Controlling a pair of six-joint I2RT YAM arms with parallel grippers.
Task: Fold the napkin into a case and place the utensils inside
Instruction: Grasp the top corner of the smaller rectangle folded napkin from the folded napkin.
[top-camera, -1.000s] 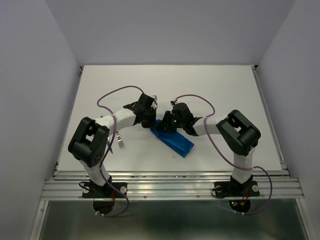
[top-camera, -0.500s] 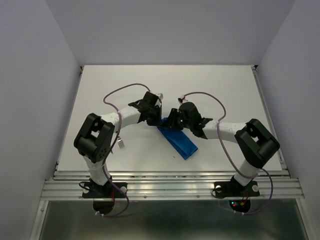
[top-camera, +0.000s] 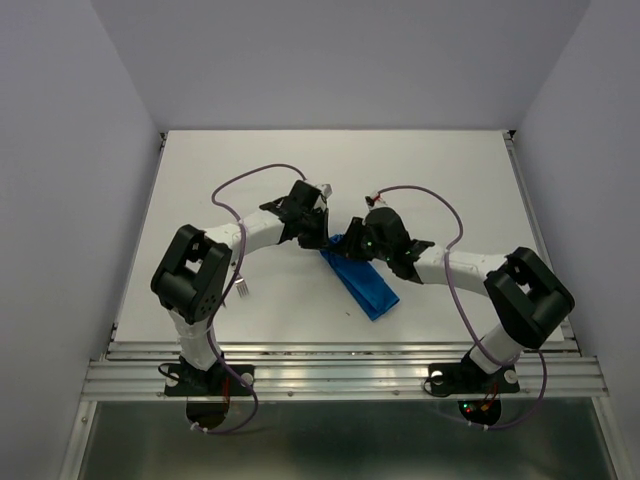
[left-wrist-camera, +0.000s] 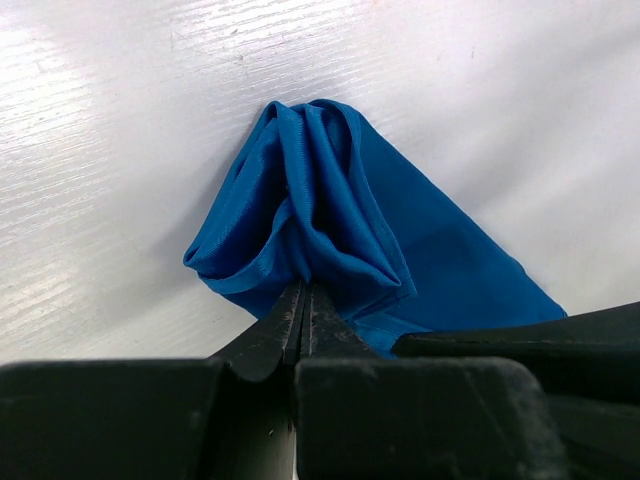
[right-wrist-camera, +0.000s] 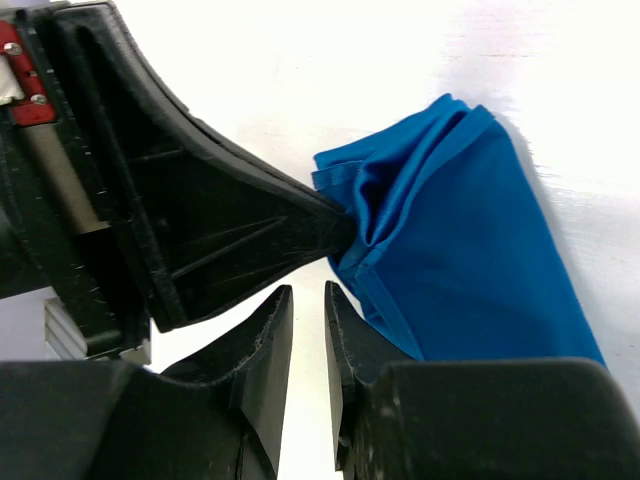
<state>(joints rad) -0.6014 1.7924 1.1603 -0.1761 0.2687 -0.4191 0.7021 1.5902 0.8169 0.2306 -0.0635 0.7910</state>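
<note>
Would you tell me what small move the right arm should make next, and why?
Probably slide the right pincer sideways onto the napkin, at its loose edge, and close. The left pincer pinches the bunched end, while the right one's jaws stand slightly apart, empty, just beside the cloth.

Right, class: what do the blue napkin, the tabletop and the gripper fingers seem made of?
Napkin: thin cloth, slight sheen; it bunches in soft ribbed folds. Tabletop: white board, perhaps painted wood or laminate; faint grain streaks. Left gripper fingers: probably matte black plastic; dull, moulded surface.
</note>
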